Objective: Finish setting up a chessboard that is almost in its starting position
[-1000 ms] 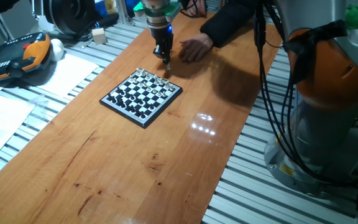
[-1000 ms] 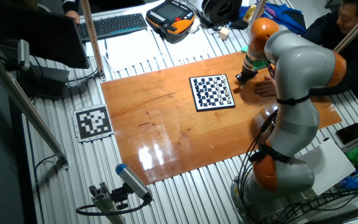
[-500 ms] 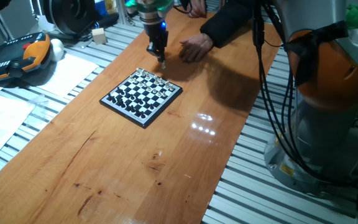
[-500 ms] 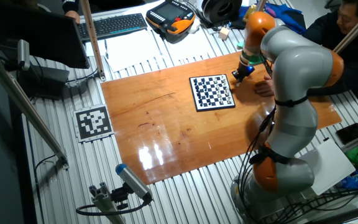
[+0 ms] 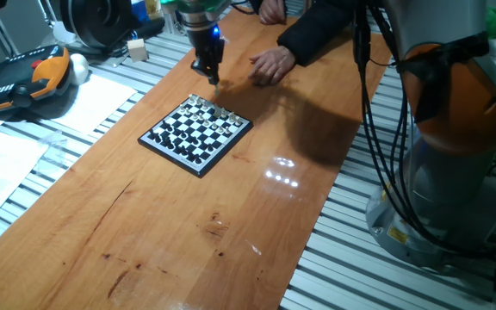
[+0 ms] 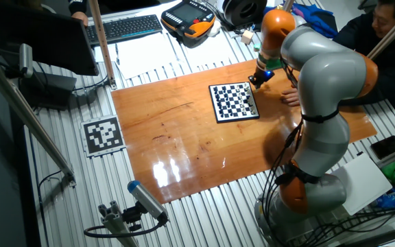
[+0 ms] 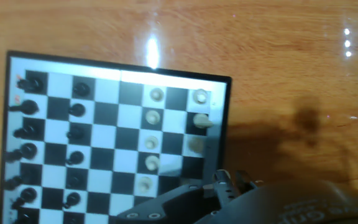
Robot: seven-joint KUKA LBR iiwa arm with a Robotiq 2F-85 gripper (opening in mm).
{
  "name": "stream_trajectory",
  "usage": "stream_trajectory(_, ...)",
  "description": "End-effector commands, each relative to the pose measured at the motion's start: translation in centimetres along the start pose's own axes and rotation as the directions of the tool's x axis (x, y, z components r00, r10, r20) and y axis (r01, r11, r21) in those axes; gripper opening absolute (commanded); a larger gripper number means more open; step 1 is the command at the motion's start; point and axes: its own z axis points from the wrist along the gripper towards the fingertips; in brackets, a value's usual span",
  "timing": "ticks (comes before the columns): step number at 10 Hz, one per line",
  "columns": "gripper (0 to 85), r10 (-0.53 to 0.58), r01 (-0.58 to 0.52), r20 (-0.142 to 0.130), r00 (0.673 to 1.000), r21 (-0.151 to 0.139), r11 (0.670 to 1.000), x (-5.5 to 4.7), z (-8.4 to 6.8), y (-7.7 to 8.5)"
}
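Observation:
The chessboard (image 5: 200, 171) lies on the wooden table, with black pieces on its near-left rows and white pieces on its far-right rows. It also shows in the other fixed view (image 6: 237, 119) and in the hand view (image 7: 227, 118). My gripper (image 5: 213, 77) hangs well above the table beyond the board's far corner; it also shows in the other fixed view (image 6: 255, 79). In the hand view my gripper (image 7: 230, 179) looks shut, with what seems a small pale chess piece (image 7: 221, 177) pinched between the tips. Some white back-row squares are empty.
A person's hand (image 5: 270, 65) rests on the table just right of my gripper. An orange-and-black teach pendant (image 5: 20, 79) and papers (image 5: 93, 99) lie at the left. The robot's base (image 5: 455, 164) stands at the right. A keyboard (image 6: 130, 27) lies beyond the table.
My gripper has risen from the table beside the person's hand and moved left, toward the board's far corner. The board and the hand have not moved.

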Motion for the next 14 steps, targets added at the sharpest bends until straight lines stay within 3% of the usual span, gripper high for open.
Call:
stream_trajectory(1, 0.0, 0.005, -0.005, 0.001, 1.000, 0.001, 1.000, -0.1, 0.2, 0.3)
stream_trajectory(7, 0.0, 0.008, -0.008, -0.006, 1.000, 0.012, 1.000, -0.2, 1.3, 1.3)
stream_trajectory(14, 0.0, 0.005, -0.005, 0.000, 1.000, 0.005, 1.000, -0.5, 2.5, 2.1)
